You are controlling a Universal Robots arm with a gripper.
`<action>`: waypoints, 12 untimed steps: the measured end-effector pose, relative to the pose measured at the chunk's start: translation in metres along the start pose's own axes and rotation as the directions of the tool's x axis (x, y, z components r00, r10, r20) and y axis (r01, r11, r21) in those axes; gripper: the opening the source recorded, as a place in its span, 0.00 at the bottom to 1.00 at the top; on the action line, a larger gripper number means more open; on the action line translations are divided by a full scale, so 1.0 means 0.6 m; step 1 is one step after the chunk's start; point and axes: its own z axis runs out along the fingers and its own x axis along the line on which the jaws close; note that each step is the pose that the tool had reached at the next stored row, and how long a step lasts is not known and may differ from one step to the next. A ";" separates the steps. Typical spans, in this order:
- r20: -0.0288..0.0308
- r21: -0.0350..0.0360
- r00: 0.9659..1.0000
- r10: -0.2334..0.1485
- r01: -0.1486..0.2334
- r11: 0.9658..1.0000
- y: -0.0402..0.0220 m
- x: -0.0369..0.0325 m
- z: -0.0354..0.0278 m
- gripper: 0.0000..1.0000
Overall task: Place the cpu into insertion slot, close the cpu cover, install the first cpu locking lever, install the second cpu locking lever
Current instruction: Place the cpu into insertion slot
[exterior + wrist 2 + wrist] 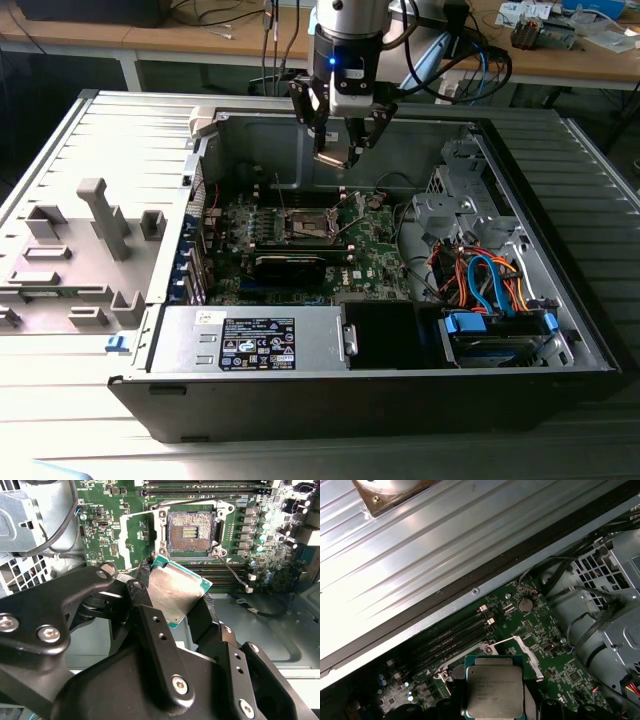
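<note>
The pincer (337, 150) is clenched on the cpu (175, 591), its two black fingers (150, 625) pressing opposite edges of the chip. The silver top also shows in the first wrist view (495, 687). In the exterior view the pincer hangs well above the board (375, 250), toward the far side of the open case (560, 190). The slot (308, 224) sits below it, a little nearer and slightly to the exterior view's left. The cpu is therefore in the air, apart from the slot and not seated.

In the second wrist view the slot (191, 531) lies bare, with its brownish pin field uncovered. A thin wire lever (190, 500) runs just beside the frame.

Judging from here, the main risk is the pin field. The chip looks tilted in the grip, with one corner closer to the board than the others. If it comes down that way, that corner would likely touch first and bend pins. The hold is on thin edges only, so a small slip or twist could leave the chip skewed against the dark frame, where it would ride on the rim instead of dropping in. A chip turned the wrong way round would not seat either. The lever beside the frame could also catch a finger on the way down.
</note>
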 end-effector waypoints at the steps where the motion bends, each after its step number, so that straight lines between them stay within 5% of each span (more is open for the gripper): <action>1: 0.000 0.000 1.000 0.002 -0.002 1.000 0.000 0.000 0.000 0.55; 12: 0.001 0.000 1.000 0.019 -0.019 1.000 0.000 0.000 0.001 0.55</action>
